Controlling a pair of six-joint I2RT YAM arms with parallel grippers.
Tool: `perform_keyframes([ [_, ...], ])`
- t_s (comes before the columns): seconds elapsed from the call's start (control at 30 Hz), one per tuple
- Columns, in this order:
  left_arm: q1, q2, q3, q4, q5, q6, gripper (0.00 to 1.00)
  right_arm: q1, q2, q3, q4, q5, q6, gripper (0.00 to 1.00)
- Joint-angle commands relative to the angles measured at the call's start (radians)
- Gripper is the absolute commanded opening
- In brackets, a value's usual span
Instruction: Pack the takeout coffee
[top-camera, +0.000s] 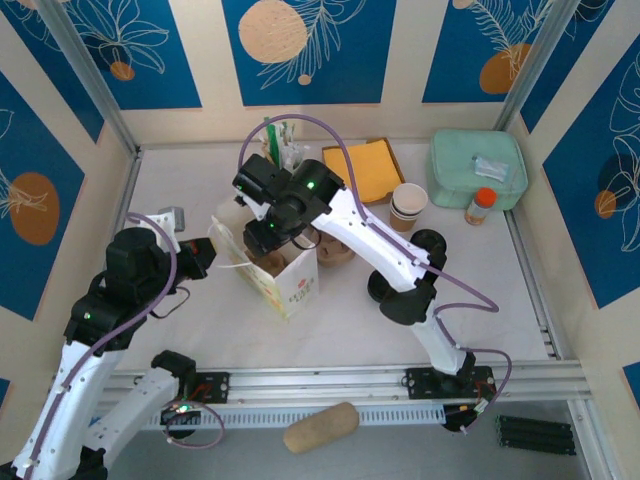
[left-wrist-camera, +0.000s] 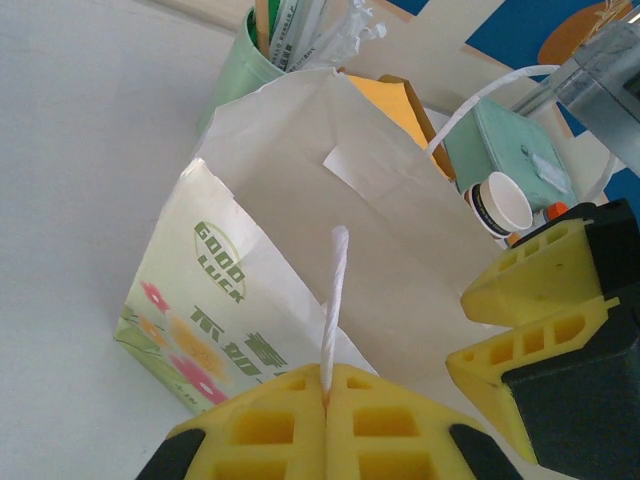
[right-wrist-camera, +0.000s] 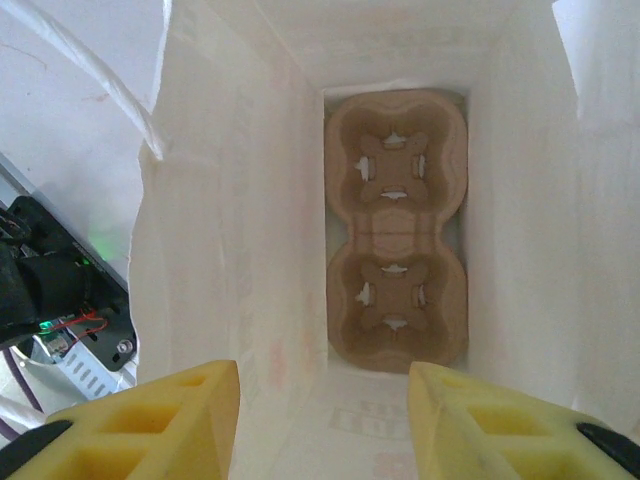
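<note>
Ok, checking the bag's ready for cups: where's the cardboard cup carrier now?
In the right wrist view, the cardboard cup carrier lies flat on the bottom of the paper bag, both slots empty, straight below the right gripper.

I read the left arm (top-camera: 95, 330) rising from the lower left of the top view, wrist bent toward centre. Left end effector (left-wrist-camera: 327, 382): fingers pressed flat together, pinching a white handle (left-wrist-camera: 335, 290). Right arm (top-camera: 395, 255) reaches from lower right up and left across centre. Right end effector (right-wrist-camera: 325, 415) points straight down, fingers (right-wrist-camera: 160, 420) standing apart.
</note>
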Motion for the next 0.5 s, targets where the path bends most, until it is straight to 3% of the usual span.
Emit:
perform_keyframes([
  [0.0,0.011,0.002,-0.008,0.005,-0.017,0.0,0.0,0.012,-0.035,0.019,-0.039,0.026,-0.013,0.48],
  [0.47,0.011,0.013,-0.007,0.017,-0.044,0.016,0.0,0.013,-0.037,0.018,-0.047,0.058,-0.019,0.48],
])
